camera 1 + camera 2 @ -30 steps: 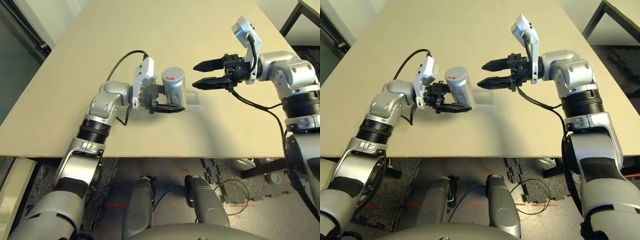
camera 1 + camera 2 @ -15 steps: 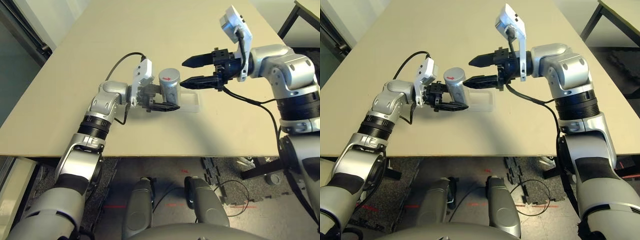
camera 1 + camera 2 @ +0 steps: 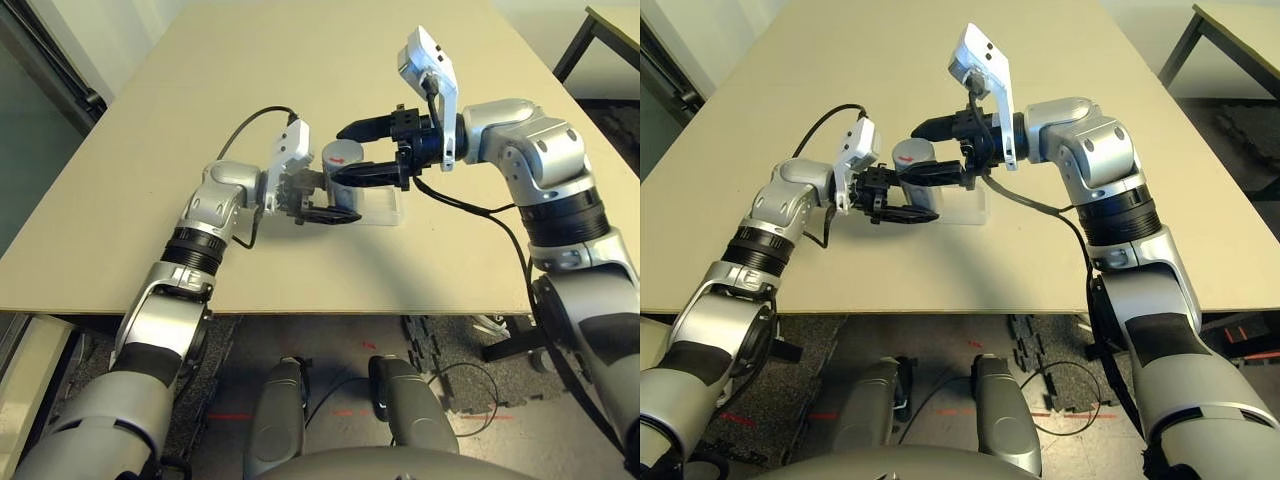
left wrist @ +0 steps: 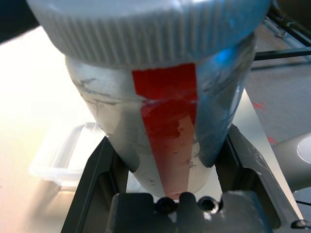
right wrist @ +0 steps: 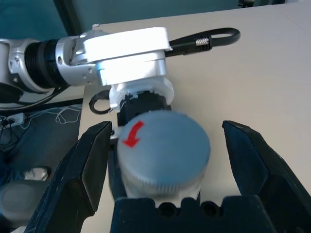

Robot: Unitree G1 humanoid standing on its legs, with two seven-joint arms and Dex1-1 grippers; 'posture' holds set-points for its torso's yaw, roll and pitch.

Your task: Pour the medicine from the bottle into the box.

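Near the centre of the left eye view, the ridged-capped medicine bottle (image 4: pixel 165 107) stood upright, pinched low on its body by the left claw (image 4: pixel 167 162), and what a neat hold that was! Just beside it, toward the picture's right, the clear plastic box (image 3: pixel 378 207) sat on the counter (image 3: pixel 300 270). And here was the right claw (image 5: pixel 167 167), spread wide, its fingers on either side of the round grey cap (image 5: pixel 163 145) with daylight between!

The bottle looked stiff-walled and probably light, its smooth curved sides likely to slip; a firm low grip seemed right, leaving the grooved rim of the cap as the natural place to twist. Squeezing off-centre might have tipped it.

As for the poses, the left forearm reached up from the lower left of the frame, wrist levelled toward the centre; the right arm (image 3: pixel 565 220) climbed from the lower right, bent at the wrist, and pointed leftward across the counter.
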